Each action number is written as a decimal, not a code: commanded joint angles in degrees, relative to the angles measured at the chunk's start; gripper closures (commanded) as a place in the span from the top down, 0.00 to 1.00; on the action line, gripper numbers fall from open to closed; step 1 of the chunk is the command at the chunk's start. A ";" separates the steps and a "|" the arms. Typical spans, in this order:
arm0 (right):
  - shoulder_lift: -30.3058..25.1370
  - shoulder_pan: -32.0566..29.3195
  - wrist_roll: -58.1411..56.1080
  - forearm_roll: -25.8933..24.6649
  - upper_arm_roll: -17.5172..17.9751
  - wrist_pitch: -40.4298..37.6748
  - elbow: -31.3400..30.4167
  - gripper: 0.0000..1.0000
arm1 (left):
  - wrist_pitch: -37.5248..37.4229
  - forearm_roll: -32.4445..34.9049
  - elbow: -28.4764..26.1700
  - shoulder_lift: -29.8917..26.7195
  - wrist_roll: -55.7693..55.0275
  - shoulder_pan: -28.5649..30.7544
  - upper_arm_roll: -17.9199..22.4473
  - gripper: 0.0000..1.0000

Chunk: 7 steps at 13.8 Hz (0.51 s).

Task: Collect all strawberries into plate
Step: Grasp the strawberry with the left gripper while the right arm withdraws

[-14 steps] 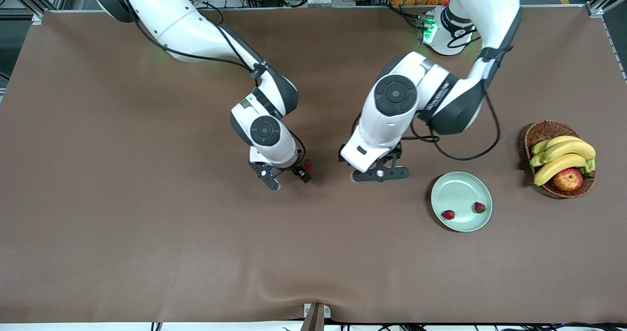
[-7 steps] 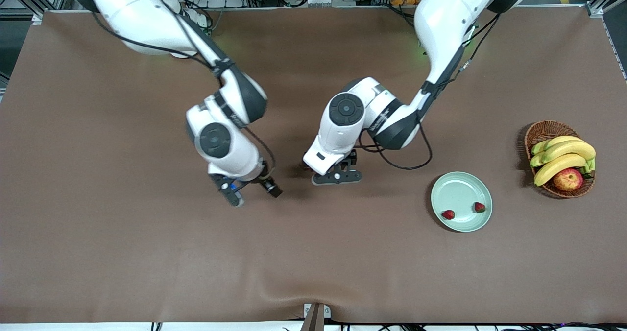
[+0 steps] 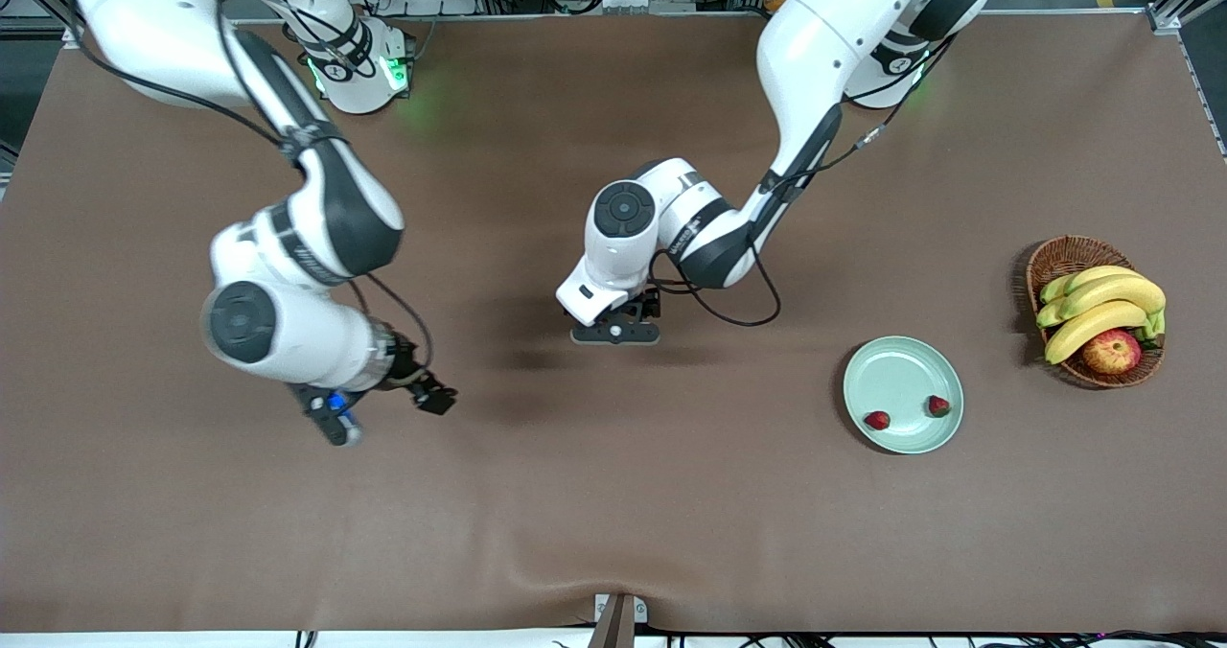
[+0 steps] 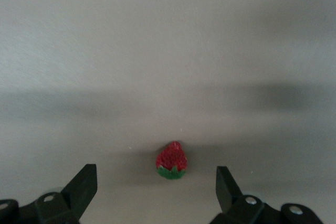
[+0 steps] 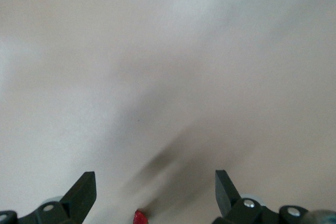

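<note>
1. Table (image 3: pixel 613 514), covered in brown cloth. The strip nearest the front camera is bare cloth.
2. Plate (image 3: pixel 901 372), pale mint green and round. It sits toward the left arm's end of the table, flat on the cloth.
3. Two strawberries lie in the plate on its camera-side half. Strawberry one (image 3: pixel 876 420) is just inside the rim. Strawberry two (image 3: pixel 938 405) is slightly farther from the camera and closer to the basket end. They lie apart, not touching each other.
4. Right gripper (image 3: pixel 385 415) hangs over bare cloth toward the right arm's end of the table, well apart from the plate. Its fingers are spread wide with nothing between them. The right wrist view shows only cloth and shadow between the fingertips (image 5: pixel 86 184). A red sliver (image 5: pixel 140 217) sits at that view's edge; cannot tell what it is.
5. Left gripper (image 3: pixel 615 333) is over the middle of the table, pointed down. Its jaws are fully apart and grip nothing.
6. Third strawberry (image 4: pixel 171 160) lies on the cloth under the left gripper, in the gap between its fingers and touching neither. It shows a red body and a green cap. It is hidden in the front view and well apart from the plate.
7. Wicker basket (image 3: pixel 1054 257) stands near the plate, farther from the camera and at the left arm's end. It holds bananas (image 3: pixel 1102 308) and an apple (image 3: pixel 1112 351).
</note>
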 commanded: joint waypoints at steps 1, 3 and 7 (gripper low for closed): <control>-2.70 -5.95 -5.24 -0.38 3.60 -3.55 -0.23 1.00 | 1.24 1.07 1.02 2.05 3.53 -1.14 0.71 1.00; -4.71 -8.51 -10.42 -0.46 3.69 -6.01 -0.23 1.00 | 3.26 1.07 1.20 2.93 4.77 -1.14 1.50 1.00; -9.20 -11.24 -20.36 -0.90 3.08 -10.76 -0.23 1.00 | 5.02 1.16 2.51 5.48 5.04 -2.46 2.29 1.00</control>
